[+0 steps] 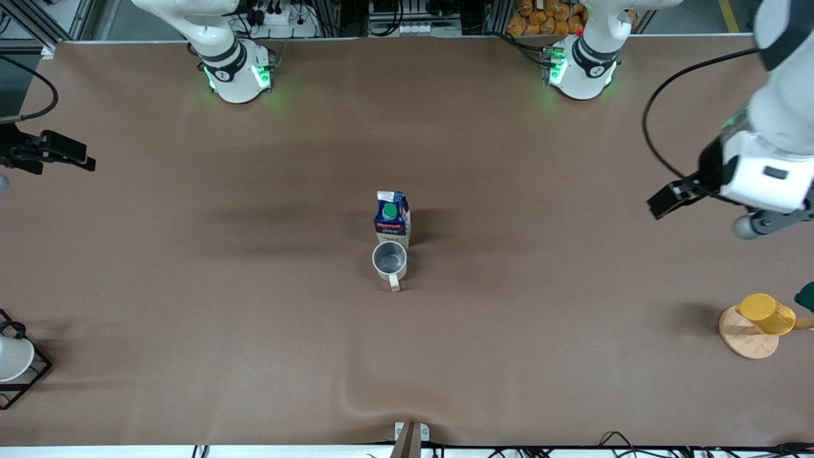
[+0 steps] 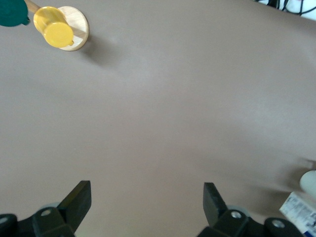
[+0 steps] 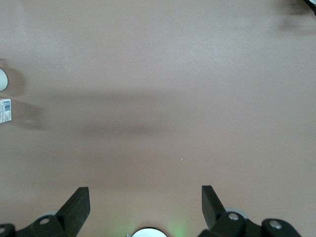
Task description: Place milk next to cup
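Mid-surface, the milk [image 1: 392, 218] stands upright just beside the cup [image 1: 389, 261]; from what I see, the placement looks done.

I read the carton as touching or nearly touching the cup's rim, on the side farther from the front camera, with the cup's handle pointing toward that camera; nothing holds either one. My left gripper [image 1: 668, 199] hangs over bare surface [image 1: 191, 318] toward the left arm's end, jaws spread wide and empty, and its wrist view catches only a corner of the carton. My right gripper [image 1: 60, 152] waits at the right arm's end, likewise released with nothing between its fingers. Well apart sit the yellow cup [image 1: 766, 313] on its wooden disc [image 1: 747, 337] and the wire rack [image 1: 19, 375]. I judge nothing is left but to keep both arms clear.
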`<state>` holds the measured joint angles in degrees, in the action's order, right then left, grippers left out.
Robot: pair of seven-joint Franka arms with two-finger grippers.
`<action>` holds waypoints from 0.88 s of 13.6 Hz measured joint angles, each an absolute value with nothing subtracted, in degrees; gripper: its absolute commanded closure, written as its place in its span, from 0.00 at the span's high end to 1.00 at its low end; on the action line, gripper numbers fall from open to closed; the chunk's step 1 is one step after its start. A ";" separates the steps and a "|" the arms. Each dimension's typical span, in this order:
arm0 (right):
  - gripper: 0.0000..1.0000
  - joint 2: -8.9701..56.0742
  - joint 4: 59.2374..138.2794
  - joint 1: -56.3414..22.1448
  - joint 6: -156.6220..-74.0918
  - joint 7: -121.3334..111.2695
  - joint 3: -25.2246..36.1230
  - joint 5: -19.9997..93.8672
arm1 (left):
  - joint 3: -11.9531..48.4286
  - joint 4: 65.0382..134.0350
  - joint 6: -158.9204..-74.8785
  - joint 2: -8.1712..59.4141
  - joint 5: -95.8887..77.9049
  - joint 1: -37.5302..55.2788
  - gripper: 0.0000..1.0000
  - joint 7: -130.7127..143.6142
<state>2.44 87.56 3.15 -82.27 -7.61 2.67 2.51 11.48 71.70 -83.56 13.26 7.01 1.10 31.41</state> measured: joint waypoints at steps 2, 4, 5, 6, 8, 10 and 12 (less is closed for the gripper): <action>1.00 2.17 87.56 3.15 -82.25 -7.95 2.67 2.44 | 11.28 75.68 -84.38 10.78 6.15 -0.28 1.00 29.15; 1.00 1.93 87.56 3.15 -82.20 -8.11 2.67 2.37 | 10.50 80.50 -86.73 7.94 5.98 -0.33 1.00 26.31; 1.00 1.89 87.56 3.15 -82.19 -8.14 2.67 2.34 | 10.12 82.63 -87.87 6.56 5.49 -0.45 1.00 25.18; 1.00 1.86 87.56 3.15 -82.14 -8.15 2.67 2.33 | 9.85 84.37 -88.51 5.34 4.74 -0.80 1.00 24.40; 1.00 1.86 87.56 3.15 -81.89 -8.16 2.67 2.30 | 9.18 86.60 -89.00 3.53 4.35 -1.42 1.00 22.69; 1.00 1.86 87.56 3.15 -81.84 -8.17 2.67 2.28 | 8.28 88.23 -89.45 2.05 4.30 -1.91 1.00 21.14; 1.00 1.86 87.56 3.15 -81.81 -8.17 2.68 2.27 | 8.00 89.27 -89.78 1.08 4.29 -2.57 1.00 19.01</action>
